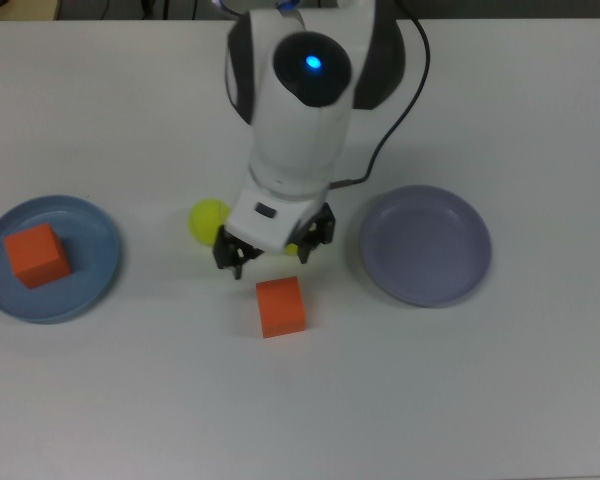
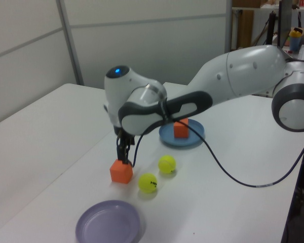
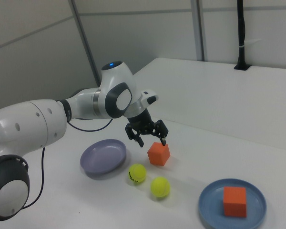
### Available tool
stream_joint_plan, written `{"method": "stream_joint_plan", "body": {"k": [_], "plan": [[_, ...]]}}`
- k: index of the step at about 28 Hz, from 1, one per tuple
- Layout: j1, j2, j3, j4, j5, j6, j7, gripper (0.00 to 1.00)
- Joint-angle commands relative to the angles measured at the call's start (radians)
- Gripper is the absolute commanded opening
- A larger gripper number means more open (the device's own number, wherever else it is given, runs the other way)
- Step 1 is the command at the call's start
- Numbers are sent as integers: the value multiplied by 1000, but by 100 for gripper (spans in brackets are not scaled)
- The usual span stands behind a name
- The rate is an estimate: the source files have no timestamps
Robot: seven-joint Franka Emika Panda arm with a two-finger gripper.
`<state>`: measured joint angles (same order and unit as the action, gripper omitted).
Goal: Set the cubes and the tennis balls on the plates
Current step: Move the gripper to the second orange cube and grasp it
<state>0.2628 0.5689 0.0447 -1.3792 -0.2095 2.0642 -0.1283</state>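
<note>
One orange cube (image 1: 36, 254) rests on the light blue plate (image 1: 92, 228) at the top view's left. The other cube (image 1: 281, 306) lies on the table, and my gripper (image 1: 273, 250) hovers just above it, open and holding nothing; the right view shows its spread fingers (image 3: 138, 140) over that cube (image 3: 158, 153). A tennis ball (image 1: 207, 218) sits beside the gripper, and the other one (image 1: 292, 249) is mostly hidden behind it. Both balls (image 2: 166, 164) (image 2: 148, 183) show in the left view. The lavender plate (image 1: 425, 245) holds nothing.
The white arm with its black cable (image 1: 395, 100) reaches in from the top view's upper edge over the table's middle. White wall panels stand behind the table in the left view and the right view.
</note>
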Motion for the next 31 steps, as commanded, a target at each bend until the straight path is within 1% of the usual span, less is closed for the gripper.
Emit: {"method": "stream_joint_plan", "body": {"k": [1, 7, 9, 13, 14, 15, 16, 17, 18, 20, 22, 23, 27, 29, 31], "plan": [[29, 26, 0, -14, -43, 77, 33, 100], [30, 78, -2, -12, -80, 129, 33, 100], [30, 85, -2, -12, -94, 160, 36, 100], [29, 94, -5, -14, -114, 165, 38, 100], [30, 97, -6, -14, -122, 165, 39, 99], [30, 100, -8, -14, -123, 165, 39, 92], [29, 103, -8, -14, -125, 165, 39, 81], [29, 104, -8, -14, -128, 165, 38, 68], [29, 105, -8, -14, -128, 165, 38, 42], [29, 105, -8, -14, -128, 165, 38, 25], [29, 105, -8, -12, -122, 165, 39, 5], [29, 105, -8, -12, -119, 165, 41, 0], [27, 103, -8, -6, -117, 165, 67, 0], [23, 86, -16, -3, -117, 165, 90, 0], [21, 66, -34, -1, -117, 163, 98, 0]]}}
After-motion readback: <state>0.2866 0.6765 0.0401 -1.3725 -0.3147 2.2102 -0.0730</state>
